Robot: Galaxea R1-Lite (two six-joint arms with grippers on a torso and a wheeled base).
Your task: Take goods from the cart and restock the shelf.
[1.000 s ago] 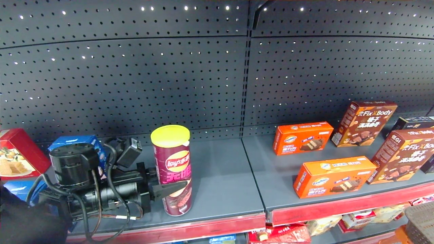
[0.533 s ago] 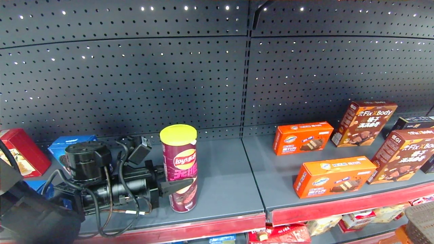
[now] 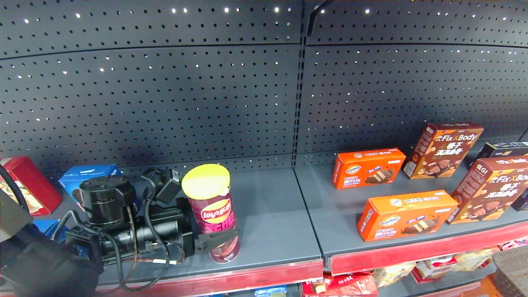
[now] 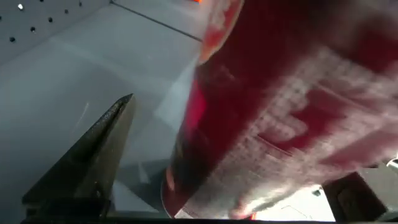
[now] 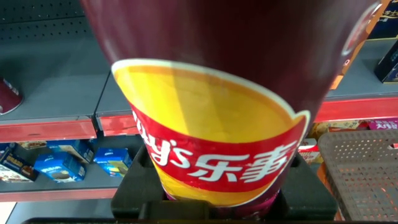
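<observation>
Your left pincer point(image 3: 222, 237) reaches in from the left at the lower part of the purple can point(image 3: 214, 214), with the can between its jaws. The near finger point(image 3: 214, 240) crosses the front of the can low down; the far one is hidden behind it. In the left wrist view a strip of bare shelf shows between one dark finger point(image 4: 93, 162) and the can's wall point(image 4: 280, 112). So the jaws stand parted around the can, not clamped on it.

The can's base rests on the shelf point(image 3: 268, 214), on the board left of the joint point(image 3: 310, 222) between the two boards. It is near that joint but apart from it, and close to the front edge. It is not upright: the yellow lid leans away from the joint, toward the pincer's wrist.

Your right pincer point(image 5: 205, 196) grips a second can point(image 5: 211, 124) of the same kind, with black parts of the pincer on either side of its lower end.

Right of the joint lie two orange boxes point(image 3: 367, 167), one near the back and one toward the front point(image 3: 406, 214). Farther from the joint on that side stand brown boxes point(image 3: 447, 148). Well left of the joint, beyond the arm, are a blue box point(image 3: 88, 175) and a red box point(image 3: 29, 183).
</observation>
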